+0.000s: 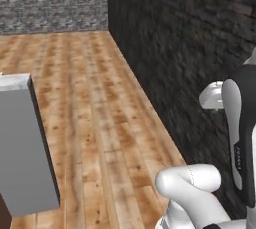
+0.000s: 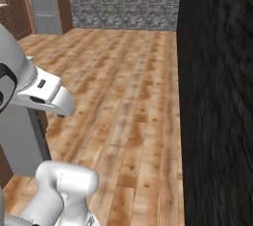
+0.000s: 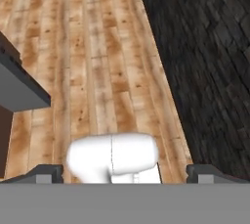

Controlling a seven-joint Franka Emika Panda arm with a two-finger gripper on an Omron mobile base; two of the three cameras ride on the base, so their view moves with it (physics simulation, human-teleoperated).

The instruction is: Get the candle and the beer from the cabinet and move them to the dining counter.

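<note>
1. A wooden plank floor (image 1: pixel 95 118) runs from the foreground to the far wall.
2. A dark brick wall (image 1: pixel 190 48) lines the right side; a lighter grey stone wall (image 1: pixel 52 3) closes the far end.
3. A grey slab-like panel (image 1: pixel 25 148) with a pale top edge stands at the left.
4. The white arm (image 1: pixel 192 188) with dark joints rises at lower right.
</note>
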